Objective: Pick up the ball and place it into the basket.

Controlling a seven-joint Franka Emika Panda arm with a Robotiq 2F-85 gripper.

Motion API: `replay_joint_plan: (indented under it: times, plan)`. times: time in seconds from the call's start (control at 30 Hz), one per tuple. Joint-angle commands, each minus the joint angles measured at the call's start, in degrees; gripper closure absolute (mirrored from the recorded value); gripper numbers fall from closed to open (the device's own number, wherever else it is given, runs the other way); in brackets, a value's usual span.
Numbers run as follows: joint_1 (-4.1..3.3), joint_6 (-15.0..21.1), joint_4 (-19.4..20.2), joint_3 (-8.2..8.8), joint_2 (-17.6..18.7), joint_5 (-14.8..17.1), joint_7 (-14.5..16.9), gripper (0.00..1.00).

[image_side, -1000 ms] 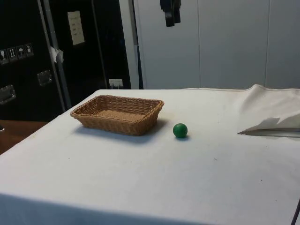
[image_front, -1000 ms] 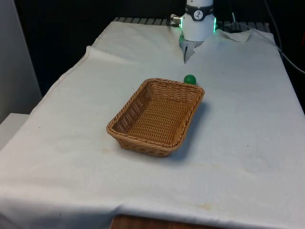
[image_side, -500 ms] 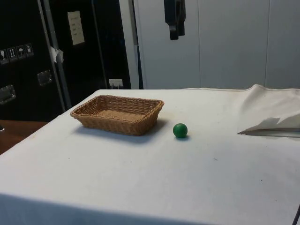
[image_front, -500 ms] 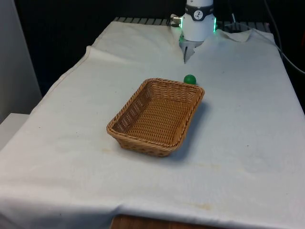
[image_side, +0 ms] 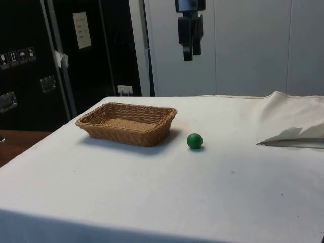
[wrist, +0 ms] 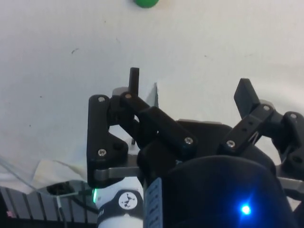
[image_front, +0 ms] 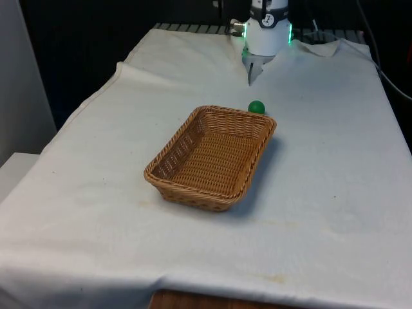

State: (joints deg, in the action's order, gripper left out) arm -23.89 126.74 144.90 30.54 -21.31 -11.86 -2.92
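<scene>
A small green ball [image_front: 257, 107] rests on the white cloth just beyond the far corner of a brown wicker basket [image_front: 172, 147]. From the side, the ball [image_side: 194, 140] lies a short gap away from the basket [image_side: 126, 135], which has nothing in it. My black gripper [image_side: 192, 54] hangs high above the table, over the cloth near the ball, pointing down. In the wrist view the gripper [wrist: 190, 80] is open with nothing between its fingers, and the ball [wrist: 146, 2] shows far below on the cloth.
The robot's white base [image_front: 267, 35] stands at the table's far end. A raised fold of cloth [image_side: 293, 132] lies beyond the ball in the side view. Bare cloth surrounds the basket on all sides.
The gripper has come down steadily in the side view, from the picture's top edge to well below it. Ball and basket have not moved.
</scene>
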Motion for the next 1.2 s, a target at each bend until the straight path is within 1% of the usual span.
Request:
replay_joint_plan:
  times: [0.0,0.03,0.07,0.1,0.2,0.23,0.3,0.33,0.37,0.4,0.5,0.53,0.57,0.6,0.63,0.7,0.83,0.87,0.9,1.13,1.17]
  plan:
    - [0.29,1.38,0.69,-0.17,0.11,-0.69,-0.74,0.00]
    - [0.29,1.95,1.03,-0.23,0.23,-0.74,-0.86,0.00]
    - [0.00,1.26,0.80,0.00,0.29,0.00,-0.23,0.00]
    - [0.29,2.46,1.32,-0.23,0.40,-0.74,-0.97,0.00]
    - [0.17,4.41,2.46,-0.17,0.92,-0.57,-1.26,0.00]
    - [0.17,5.73,3.15,-0.11,1.32,-0.46,-1.49,0.00]
    - [0.11,6.42,3.55,-0.11,1.55,-0.40,-1.60,0.00]
    - [0.06,7.79,4.24,-0.11,2.06,-0.29,-1.83,0.00]
    - [0.00,6.53,3.78,0.00,1.78,-0.06,-1.26,0.00]
    - [0.00,8.48,4.58,-0.06,2.35,-0.23,-1.89,0.00]
    - [-0.06,10.54,5.44,0.00,3.32,0.00,-2.18,0.00]
    - [-0.23,11.92,6.02,0.00,4.13,0.23,-2.41,0.00]
    - [-0.29,12.55,6.25,0.00,4.47,0.34,-2.52,0.00]
    - [-0.17,11.57,5.96,0.00,4.18,0.17,-2.12,0.00]
    - [-0.34,13.29,6.53,0.00,4.93,0.46,-2.64,0.00]
    - [-0.57,15.36,7.28,-0.11,6.25,0.86,-2.86,0.00]
    - [-1.03,18.16,8.19,-0.40,8.19,1.38,-3.09,0.00]
    - [-0.69,17.42,7.96,-0.40,8.02,0.97,-2.81,0.00]
    - [-1.15,18.96,8.42,-0.57,8.71,1.60,-3.15,0.00]
    - [-1.66,24.47,9.80,-2.01,12.89,3.32,-2.69,0.00]
    - [-1.26,23.89,9.57,-2.12,12.95,2.69,-2.86,0.00]
